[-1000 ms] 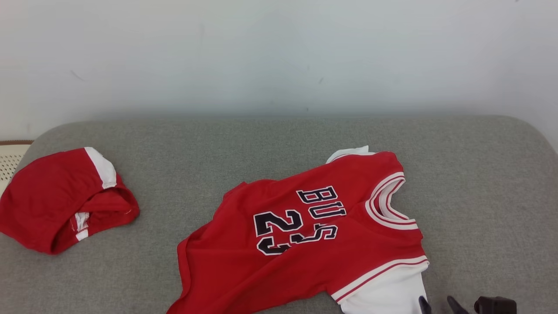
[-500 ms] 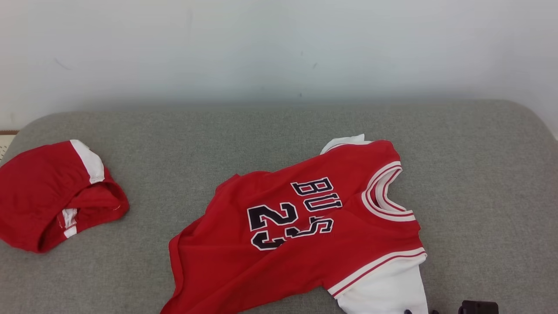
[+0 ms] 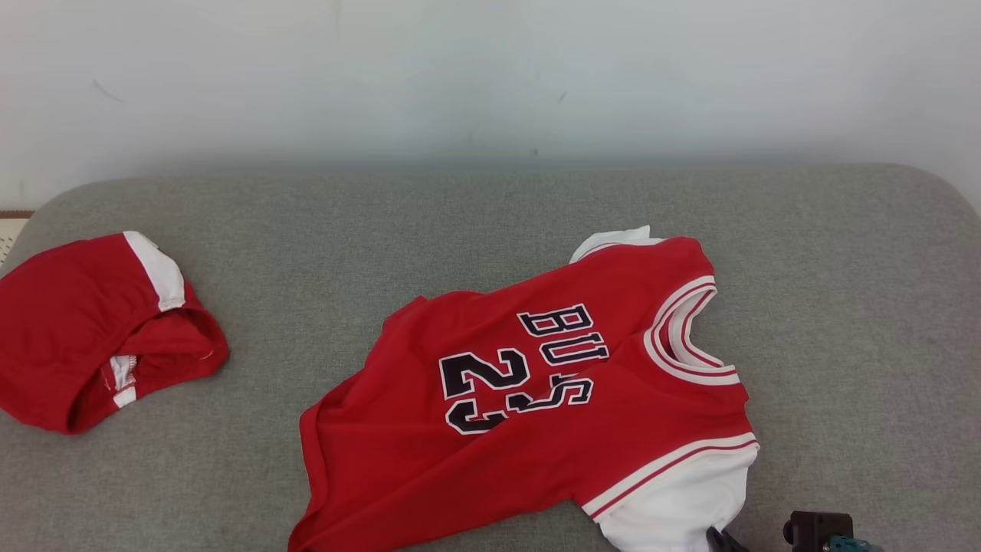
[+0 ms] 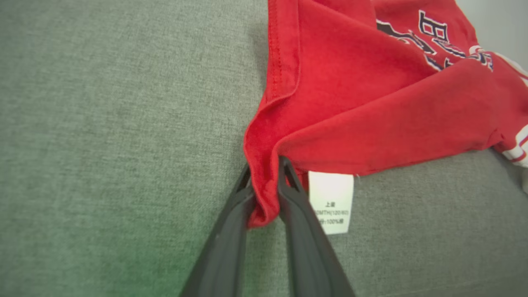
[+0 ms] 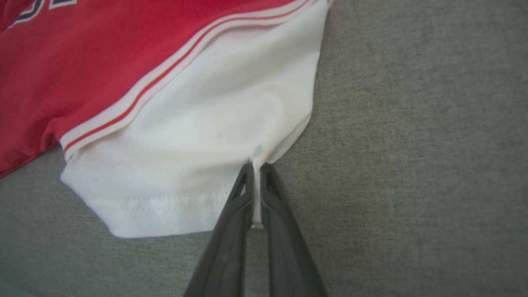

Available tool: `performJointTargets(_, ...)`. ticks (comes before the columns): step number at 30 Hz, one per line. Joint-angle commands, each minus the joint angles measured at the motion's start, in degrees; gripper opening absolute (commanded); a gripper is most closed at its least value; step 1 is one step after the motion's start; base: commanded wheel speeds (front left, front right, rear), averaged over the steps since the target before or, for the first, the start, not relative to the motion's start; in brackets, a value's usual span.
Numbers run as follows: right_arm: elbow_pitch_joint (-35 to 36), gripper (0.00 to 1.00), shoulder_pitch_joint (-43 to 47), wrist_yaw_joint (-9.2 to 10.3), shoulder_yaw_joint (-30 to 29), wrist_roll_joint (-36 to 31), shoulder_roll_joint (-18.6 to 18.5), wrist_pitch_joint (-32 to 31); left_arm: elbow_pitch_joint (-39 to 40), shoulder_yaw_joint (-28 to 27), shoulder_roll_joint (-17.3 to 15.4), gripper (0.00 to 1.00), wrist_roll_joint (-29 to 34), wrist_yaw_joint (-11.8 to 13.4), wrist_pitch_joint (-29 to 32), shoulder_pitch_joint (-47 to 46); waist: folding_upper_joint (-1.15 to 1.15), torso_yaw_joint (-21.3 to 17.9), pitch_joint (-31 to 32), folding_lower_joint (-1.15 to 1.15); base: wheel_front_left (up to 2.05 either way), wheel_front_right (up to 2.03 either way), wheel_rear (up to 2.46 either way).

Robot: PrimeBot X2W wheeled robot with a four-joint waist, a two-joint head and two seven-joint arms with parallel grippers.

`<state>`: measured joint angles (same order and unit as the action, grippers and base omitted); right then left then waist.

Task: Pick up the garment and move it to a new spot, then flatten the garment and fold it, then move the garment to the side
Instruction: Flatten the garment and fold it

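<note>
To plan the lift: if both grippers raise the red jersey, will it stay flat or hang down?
It will probably sag: the red jersey is thin cloth, bunched where the left gripper pinches its hem. It looks light, so the right gripper, pinching a little of the white sleeve, may hold it; the middle would likely droop.

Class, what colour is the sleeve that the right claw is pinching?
White. The sleeve shows best in the right wrist view.

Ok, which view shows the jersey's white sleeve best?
Right wrist view: the white sleeve lies close up, edge pinched by the right gripper. Head view crops it at the bottom; left wrist view catches its striped trim.
</note>
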<state>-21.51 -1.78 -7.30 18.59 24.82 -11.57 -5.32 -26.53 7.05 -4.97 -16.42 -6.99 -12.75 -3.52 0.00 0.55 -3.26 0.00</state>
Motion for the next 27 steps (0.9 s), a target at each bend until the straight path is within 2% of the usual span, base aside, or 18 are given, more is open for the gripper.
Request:
performJointTargets(1, -1.00, 0.00, 0.23, -0.32, 1.03, 0.98, 0.13, 0.12, 1.30, -0.23, -0.46, 0.00, -0.04, 0.23, -0.66, 0.93, 0.00, 0.12, 0.27, 0.00, 0.00, 0.00, 0.00)
performJointTargets(8, 3.07, 0.00, 0.81, -0.19, 1.66, 5.26, -1.93, 2.11, 6.14, 0.06, -1.45, 0.00, 0.34, 1.00, -0.43, 2.92, 0.00, 0.41, 1.50, 0.00, 0.00, 0.00, 0.00)
performJointTargets(18, 16.37, 0.00, 1.76, -0.20, -0.63, 13.16, -4.36, 2.58, 17.32, 0.09, -4.04, 0.00, 0.96, 1.66, 2.49, 2.36, 0.00, -0.49, 1.54, 0.00, 0.00, 0.00, 0.00)
performJointTargets(22, 21.52, 0.00, -2.92, -0.20, -1.53, 15.70, -5.18, 1.74, 21.47, 0.68, -6.10, 0.00, 0.61, 0.94, 5.03, -3.29, 0.00, -1.07, -0.37, 0.00, 0.00, 0.00, 0.00)
performJointTargets(27, 21.13, 0.00, -13.94, -0.20, -2.17, 17.14, -3.96, 0.47, 22.87, 2.63, -10.00, 0.00, -0.49, -0.07, 9.19, -14.68, 0.00, -1.79, -4.88, 0.00, 0.00, 0.00, 0.00)
